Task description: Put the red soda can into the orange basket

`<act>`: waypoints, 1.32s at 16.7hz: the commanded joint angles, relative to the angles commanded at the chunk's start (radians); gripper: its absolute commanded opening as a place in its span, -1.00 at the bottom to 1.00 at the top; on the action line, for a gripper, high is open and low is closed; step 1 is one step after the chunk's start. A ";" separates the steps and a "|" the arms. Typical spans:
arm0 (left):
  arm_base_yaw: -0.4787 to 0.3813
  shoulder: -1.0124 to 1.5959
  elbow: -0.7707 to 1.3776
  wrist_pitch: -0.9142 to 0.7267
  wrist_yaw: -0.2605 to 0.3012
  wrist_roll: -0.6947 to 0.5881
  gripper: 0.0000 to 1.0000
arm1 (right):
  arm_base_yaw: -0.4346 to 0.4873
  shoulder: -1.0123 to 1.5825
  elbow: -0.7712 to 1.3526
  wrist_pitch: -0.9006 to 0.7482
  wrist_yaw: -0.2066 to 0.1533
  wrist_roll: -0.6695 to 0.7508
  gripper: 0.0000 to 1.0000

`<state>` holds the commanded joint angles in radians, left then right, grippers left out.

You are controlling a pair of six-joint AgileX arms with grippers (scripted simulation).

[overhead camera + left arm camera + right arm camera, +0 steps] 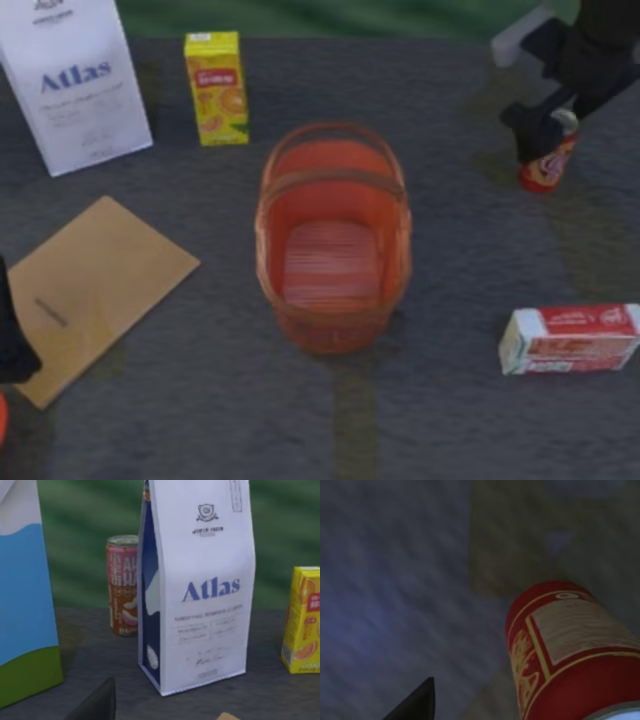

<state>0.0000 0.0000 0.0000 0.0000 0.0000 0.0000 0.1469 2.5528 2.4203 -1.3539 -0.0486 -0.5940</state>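
Note:
The red soda can (546, 165) with a silver top stands at the table's far right. My right gripper (543, 124) hangs over its top, open. In the right wrist view the red soda can (570, 650) fills one side, very close, and a single dark fingertip (422, 700) shows well apart from it; the other finger is hidden. The orange basket (333, 300), oval with slatted walls and two arched handles, stands empty at the table's middle, to the left of the can. My left gripper (12, 345) stays parked at the left edge, open.
A white Atlas bag (75, 85) and a yellow juice box (217, 88) stand at the back left. A tan board (95, 290) lies front left, and a red-and-white carton (570, 340) front right. Behind the Atlas bag (200, 585), a pinkish can (122, 585) stands, and a blue-and-green carton (22, 605) stands to the left of the bag.

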 joint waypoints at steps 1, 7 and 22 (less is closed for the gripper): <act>0.000 0.000 0.000 0.000 0.000 0.000 1.00 | 0.001 -0.001 -0.035 0.034 0.000 0.001 1.00; 0.000 0.000 0.000 0.000 0.000 0.000 1.00 | 0.004 -0.002 -0.105 0.104 0.000 0.004 1.00; 0.000 0.000 0.000 0.000 0.000 0.000 1.00 | 0.004 -0.002 -0.105 0.104 0.000 0.004 -1.00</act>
<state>0.0000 0.0000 0.0000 0.0000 0.0000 0.0000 0.1512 2.5511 2.3155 -1.2502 -0.0483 -0.5898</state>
